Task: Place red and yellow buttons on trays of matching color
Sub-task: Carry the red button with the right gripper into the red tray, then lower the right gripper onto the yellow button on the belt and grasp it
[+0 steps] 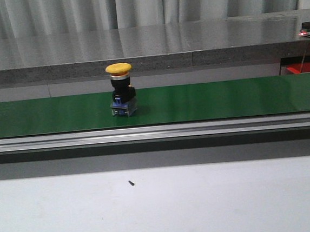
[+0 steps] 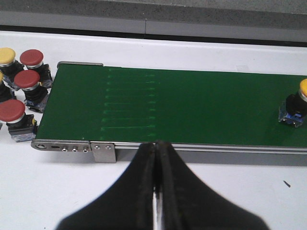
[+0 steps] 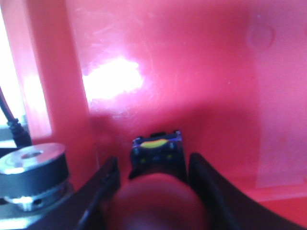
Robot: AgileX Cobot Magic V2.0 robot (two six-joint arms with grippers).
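Green belt surface of the conveyor (image 1: 208, 100) is seen running across the front view, with one yellow button (image 1: 121, 89) standing upright on it, left of centre. No arm is visible in that view. A small dark speck (image 1: 131, 182) is noted on the white table (image 1: 206, 204) in front of the conveyor.

Left wrist view: the left end effector (image 2: 157, 158) is clenched, its fingers pressed together with nothing between them, and is held above the table just short of the conveyor's near rail. The yellow button (image 2: 296, 106) is seen far off to one side on the belt, well apart from this end effector. Past the conveyor's end a cluster of spare buttons is recorded on the table: three red-capped ones (image 2: 26, 79) and at least one yellow-capped one (image 2: 6, 56).

Right wrist view: the frame is filled by the red tray (image 3: 192, 72). A red button (image 3: 156, 191) is seen lying between the fingers of the right end effector (image 3: 156, 184), cap toward the camera, base pointing at the tray floor. The fingers stand spread on either side of it; contact with the button cannot be determined.
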